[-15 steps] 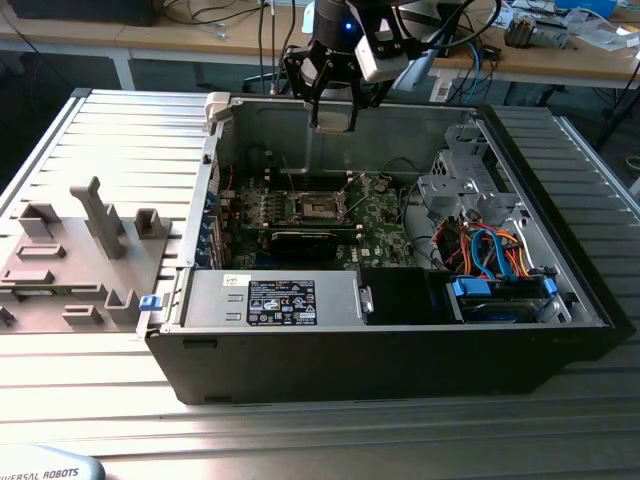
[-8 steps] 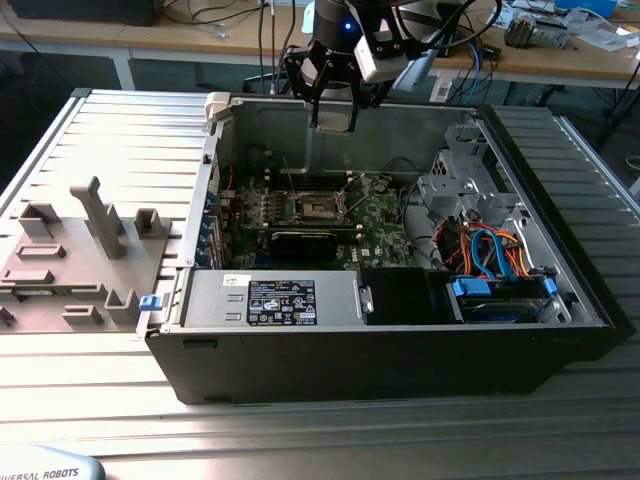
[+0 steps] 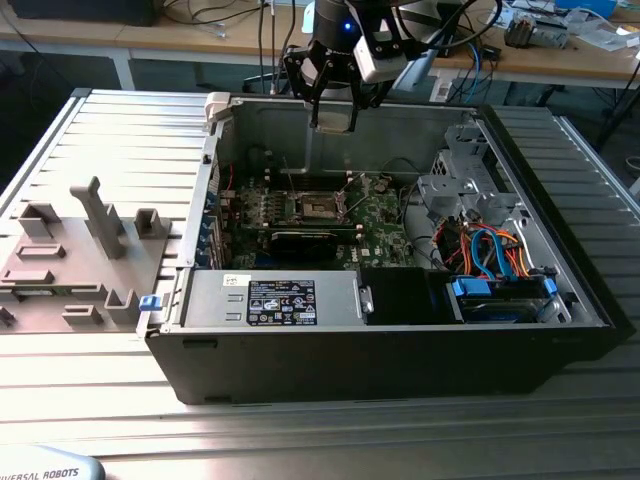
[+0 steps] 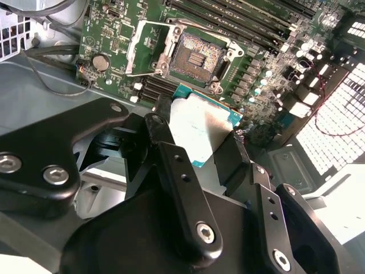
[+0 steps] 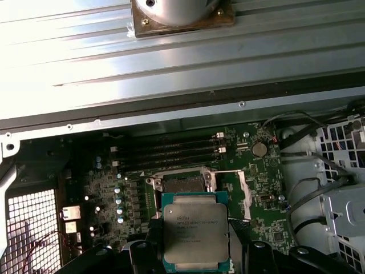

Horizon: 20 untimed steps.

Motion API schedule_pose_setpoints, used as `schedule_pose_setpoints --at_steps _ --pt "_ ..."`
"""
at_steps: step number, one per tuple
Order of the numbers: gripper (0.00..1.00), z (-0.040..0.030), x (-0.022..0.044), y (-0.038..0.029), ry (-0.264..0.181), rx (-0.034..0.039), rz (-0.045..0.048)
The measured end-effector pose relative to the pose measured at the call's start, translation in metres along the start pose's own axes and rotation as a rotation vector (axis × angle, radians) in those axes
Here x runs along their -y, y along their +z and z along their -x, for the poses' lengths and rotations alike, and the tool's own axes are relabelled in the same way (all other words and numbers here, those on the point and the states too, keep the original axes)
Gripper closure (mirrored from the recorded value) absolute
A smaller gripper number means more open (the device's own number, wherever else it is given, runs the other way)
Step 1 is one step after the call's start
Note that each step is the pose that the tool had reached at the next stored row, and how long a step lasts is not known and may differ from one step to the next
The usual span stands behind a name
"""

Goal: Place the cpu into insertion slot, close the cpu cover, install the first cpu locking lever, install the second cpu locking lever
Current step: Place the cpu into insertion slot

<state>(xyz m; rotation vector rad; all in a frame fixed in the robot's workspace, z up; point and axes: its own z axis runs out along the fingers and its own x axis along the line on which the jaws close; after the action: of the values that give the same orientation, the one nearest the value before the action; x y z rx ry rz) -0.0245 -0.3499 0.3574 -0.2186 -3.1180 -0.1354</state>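
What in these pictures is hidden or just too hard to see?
- First wrist view: the cpu, held in the gripper, covers part of the insertion slot.
- Second wrist view: the black fingers hide parts of two of the cpu's edges, so how they grip it is unclear.
- Exterior view: what the gripper carries, and the slot's contacts, are too small to tell.

A ribbed silver-grey metal surface (image 3: 560, 420) fills the foreground; far behind, a pale wooden desk (image 3: 90, 38) carries tangled cables (image 3: 228, 14).
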Motion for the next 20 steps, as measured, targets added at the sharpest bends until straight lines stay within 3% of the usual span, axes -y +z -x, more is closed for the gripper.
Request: schedule_pose_setpoints --at_steps 20 --pt "0.46 0.0002 0.0000 0.0001 0.032 0.0030 -0.0010"
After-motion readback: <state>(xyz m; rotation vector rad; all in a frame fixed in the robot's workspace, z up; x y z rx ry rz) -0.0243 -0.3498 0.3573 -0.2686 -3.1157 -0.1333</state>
